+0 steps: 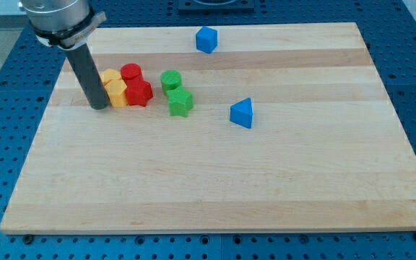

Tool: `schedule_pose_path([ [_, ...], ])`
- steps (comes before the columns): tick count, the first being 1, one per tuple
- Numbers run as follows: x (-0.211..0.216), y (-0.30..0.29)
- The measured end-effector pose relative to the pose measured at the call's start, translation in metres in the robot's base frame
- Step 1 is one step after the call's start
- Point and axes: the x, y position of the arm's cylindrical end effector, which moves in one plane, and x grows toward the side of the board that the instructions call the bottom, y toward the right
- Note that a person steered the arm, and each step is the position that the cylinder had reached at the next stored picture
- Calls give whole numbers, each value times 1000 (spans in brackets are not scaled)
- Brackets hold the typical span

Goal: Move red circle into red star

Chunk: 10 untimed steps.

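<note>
The red circle point(130, 72) sits in the upper left of the wooden board point(215, 180), touching the red star point(140, 92) just below and to its right. Two yellow blocks are packed against them on the left: one point(110, 76) next to the red circle and one point(117, 93) next to the red star. My tip point(100, 106) rests on the board at the left edge of this cluster, touching or nearly touching the lower yellow block. The rod rises up and to the left from it.
A green circle point(170, 79) and a green star point(180, 102) sit just right of the cluster. A blue triangle point(242, 113) lies near the middle. A blue cube point(206, 40) is at the top edge.
</note>
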Motion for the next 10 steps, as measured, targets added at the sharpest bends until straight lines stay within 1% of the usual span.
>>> schedule_pose_path([
  [1, 0, 0],
  [2, 7, -13],
  [3, 16, -54],
  [4, -34, -64],
  [5, -76, -56],
  [7, -87, 11],
  [10, -88, 29],
])
